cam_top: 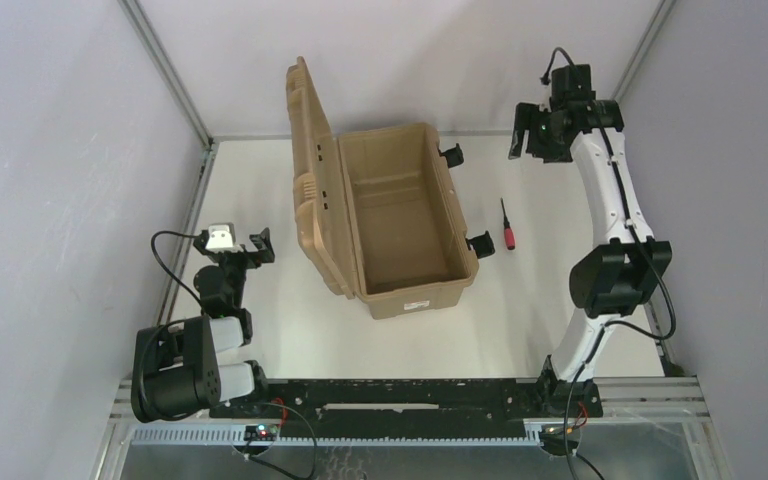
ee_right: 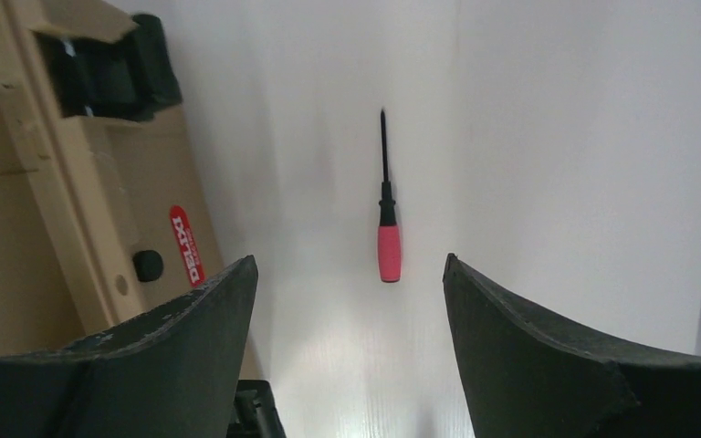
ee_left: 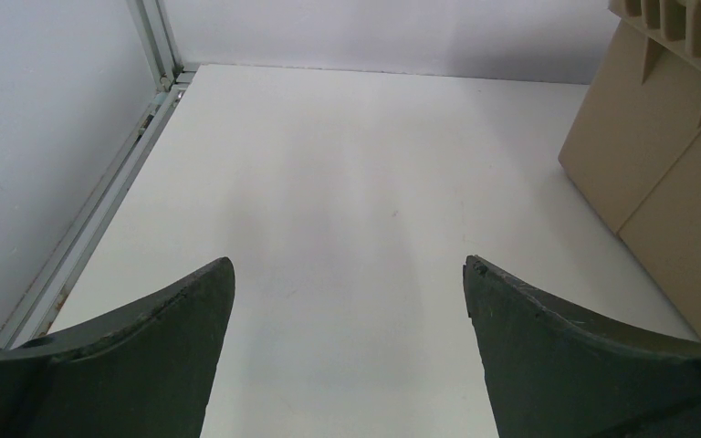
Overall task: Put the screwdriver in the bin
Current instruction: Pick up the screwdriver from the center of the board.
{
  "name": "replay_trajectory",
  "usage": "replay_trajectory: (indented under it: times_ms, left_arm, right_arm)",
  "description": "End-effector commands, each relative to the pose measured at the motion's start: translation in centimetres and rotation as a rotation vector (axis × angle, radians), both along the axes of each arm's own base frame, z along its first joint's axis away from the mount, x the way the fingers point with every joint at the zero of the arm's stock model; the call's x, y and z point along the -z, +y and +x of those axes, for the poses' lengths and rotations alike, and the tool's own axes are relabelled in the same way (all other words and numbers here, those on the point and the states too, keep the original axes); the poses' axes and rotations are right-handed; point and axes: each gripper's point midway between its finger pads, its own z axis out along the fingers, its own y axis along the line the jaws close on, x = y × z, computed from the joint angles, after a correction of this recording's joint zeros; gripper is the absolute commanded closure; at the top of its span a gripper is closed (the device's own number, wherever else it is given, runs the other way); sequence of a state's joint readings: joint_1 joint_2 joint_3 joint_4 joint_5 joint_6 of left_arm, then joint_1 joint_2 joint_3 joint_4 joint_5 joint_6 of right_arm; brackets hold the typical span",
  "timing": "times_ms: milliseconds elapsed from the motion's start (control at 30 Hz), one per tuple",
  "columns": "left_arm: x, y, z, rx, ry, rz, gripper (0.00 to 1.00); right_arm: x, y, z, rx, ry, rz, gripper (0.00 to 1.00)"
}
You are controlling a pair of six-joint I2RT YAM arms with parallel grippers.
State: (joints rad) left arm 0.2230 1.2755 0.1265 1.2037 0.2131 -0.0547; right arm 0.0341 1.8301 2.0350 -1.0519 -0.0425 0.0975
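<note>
The screwdriver (cam_top: pixel 508 228), with a pink handle and a thin black shaft, lies on the white table just right of the bin (cam_top: pixel 400 225). The bin is a tan case with its lid open and standing up on its left side. My right gripper (cam_top: pixel 522 135) is open and empty, held high over the table. In the right wrist view the screwdriver (ee_right: pixel 388 228) lies ahead of the open right gripper (ee_right: pixel 350 265), a little right of centre and handle nearest, with the bin's wall (ee_right: pixel 100 210) on the left. My left gripper (cam_top: pixel 260 245) is open and empty, left of the bin.
Black latches (cam_top: pixel 480 243) stick out of the bin's right side toward the screwdriver. The left wrist view shows the open left gripper (ee_left: pixel 349 265) over bare table, with the bin's lid (ee_left: pixel 675 164) at the right. Grey walls and metal rails enclose the table.
</note>
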Motion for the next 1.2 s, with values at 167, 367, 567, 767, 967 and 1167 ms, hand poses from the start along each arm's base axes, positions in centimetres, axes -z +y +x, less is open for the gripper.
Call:
replay_trajectory:
  times_ms: [167, 367, 567, 767, 967, 1167]
  left_arm:
    - [-0.5, -0.1, -0.2, 0.002, -0.027, -0.005, 0.00]
    - [-0.5, -0.1, -0.2, 0.002, -0.028, -0.005, 0.00]
    - [-0.5, -0.1, -0.2, 0.003, -0.029, -0.004, 0.00]
    - [-0.5, -0.1, -0.2, 0.003, -0.029, -0.004, 0.00]
    - [-0.5, -0.1, -0.3, 0.003, -0.028, -0.005, 0.00]
    - [-0.5, -0.1, -0.2, 0.002, -0.027, -0.005, 0.00]
  right_arm:
    - [7.5, -0.1, -2.1, 0.015, 0.208, -0.004, 0.22]
    - [11.8, 0.1, -3.0, 0.015, 0.294, -0.006, 0.25]
    - [15.5, 0.4, -3.8, 0.016, 0.365, -0.008, 0.28]
    - [18.3, 0.7, -4.0, 0.034, 0.407, -0.001, 0.32]
    - [20.4, 0.7, -4.2, 0.042, 0.450, -0.006, 0.37]
    - [22.1, 0.4, -4.3, 0.050, 0.484, -0.018, 0.41]
